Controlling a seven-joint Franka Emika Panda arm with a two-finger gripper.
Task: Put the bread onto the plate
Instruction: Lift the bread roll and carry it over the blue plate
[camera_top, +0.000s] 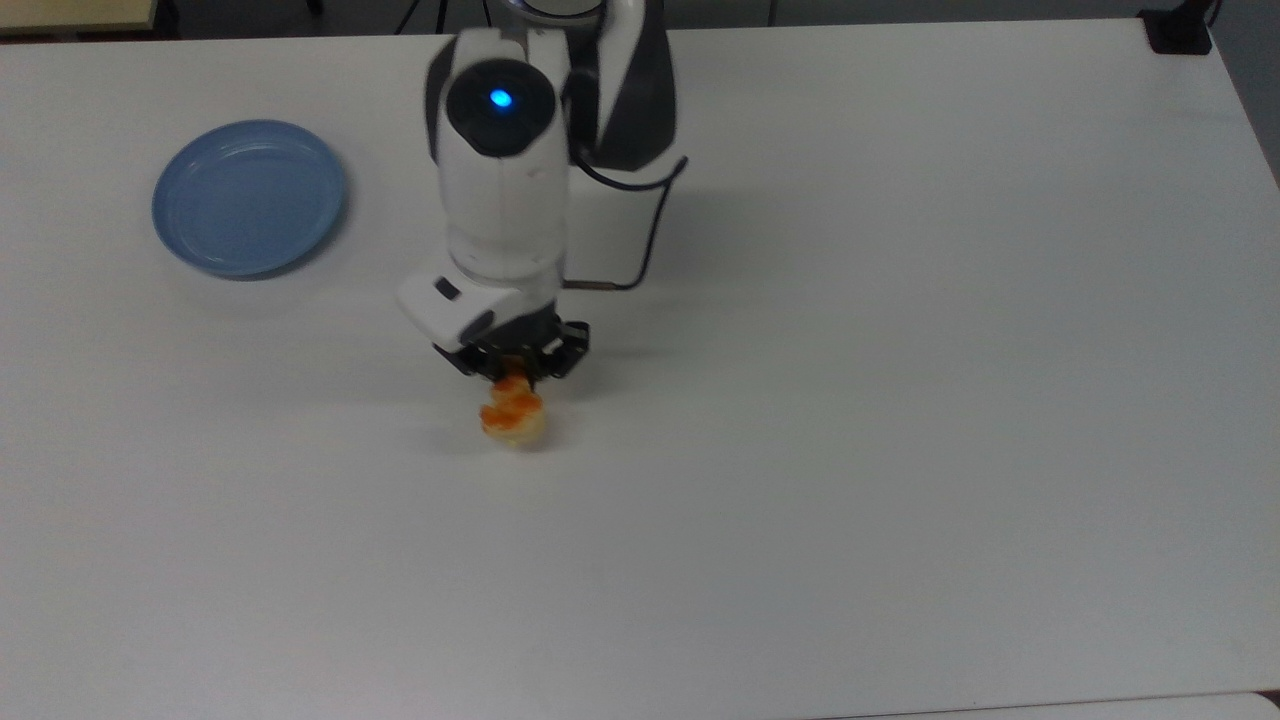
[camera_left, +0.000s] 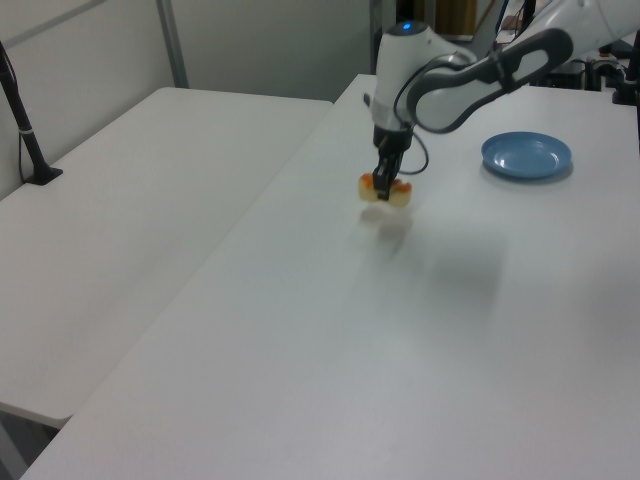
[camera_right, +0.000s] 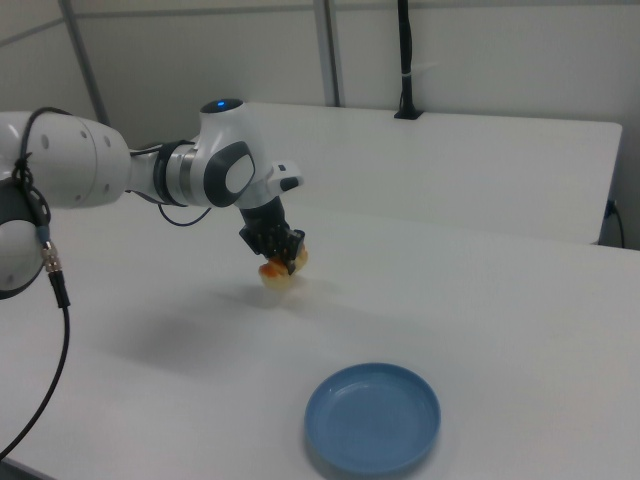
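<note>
The pale-yellow bread (camera_top: 513, 414) (camera_left: 385, 189) (camera_right: 282, 269) with orange glazed patches hangs clear of the white table, its shadow lying below it in the left view. My gripper (camera_top: 515, 372) (camera_left: 382, 186) (camera_right: 280, 254) is shut on the bread, the fingers clamped across its middle from above. The round light-blue plate (camera_top: 249, 196) (camera_left: 527, 155) (camera_right: 373, 417) lies bare at the top view's left, well apart from the gripper, and at the left view's far right.
The white table (camera_top: 900, 400) spreads wide on all sides of the gripper. A second white table (camera_left: 130, 190) stands alongside at the left view's left. A black post base (camera_top: 1180, 30) sits at the top view's far right corner.
</note>
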